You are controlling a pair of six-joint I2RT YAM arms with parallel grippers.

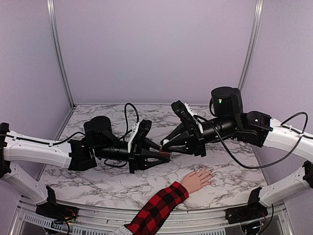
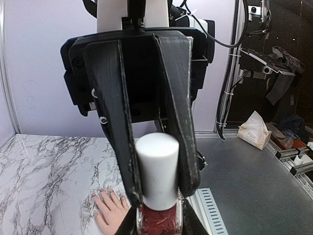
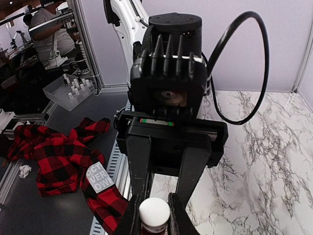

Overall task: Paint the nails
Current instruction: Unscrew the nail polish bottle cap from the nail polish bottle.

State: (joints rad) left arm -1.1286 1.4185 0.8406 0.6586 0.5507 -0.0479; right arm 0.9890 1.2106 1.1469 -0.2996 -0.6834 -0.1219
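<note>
1. Two robot arms are meeting tip to tip above the marble table [image 1: 98, 181] and sharing one small polish bottle [image 2: 159, 223]. By the look of it, one is steadying the glass so the other can twist the lid free.
2. The left pincer [image 1: 165, 156] is gripping the dark-red body of the bottle, its jaws drawn in narrow against the glass.
3. The right pincer [image 1: 167, 143], facing it head-on, is pinching the white cap [image 2: 156, 166]. Its fingers [image 2: 173, 122] are pressing on both sides, nearly closed.
4. The cap appears to be sitting on the bottle and no brush is showing, so painting looks not yet begun.
5. The nails [image 2: 101, 193] are lying below the joined pincers and toward the near side, on a pale hand [image 1: 197, 180]. The hand is resting flat on the table, its plaid sleeve [image 1: 159, 208] trailing toward the near edge. Neither pincer is touching it.
</note>
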